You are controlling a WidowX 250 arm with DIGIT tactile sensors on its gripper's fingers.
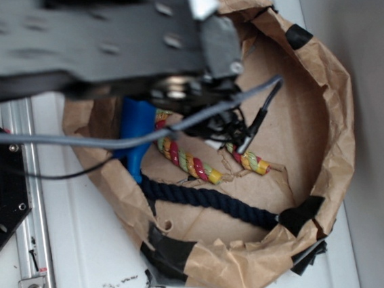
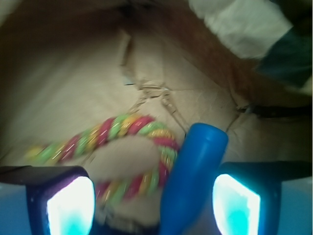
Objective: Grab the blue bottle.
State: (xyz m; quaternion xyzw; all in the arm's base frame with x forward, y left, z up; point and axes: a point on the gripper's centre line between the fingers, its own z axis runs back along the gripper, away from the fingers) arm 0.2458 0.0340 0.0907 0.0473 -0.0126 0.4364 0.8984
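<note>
Gripper (image 2: pixel 154 196) open, jaws straddling the bottle (image 2: pixel 190 181), which lies in the paper bin (image 1: pixel 324 104) with its neck toward 6 o'clock, nearer the right jaw. Rope toy (image 2: pixel 122 132) touches at 9 o'clock. Advise centring rightward before closing, clear of rope.

Brown paper nest (image 1: pixel 323 90), rim patched with black tape (image 1: pixel 168 252), sits on white tabletop (image 1: pixel 94 255). Inside: multicolour rope (image 1: pixel 187 159) looped on floor, navy rope (image 1: pixel 211 200) just beside it along near wall. Metal rail (image 1: pixel 26 201) left.
</note>
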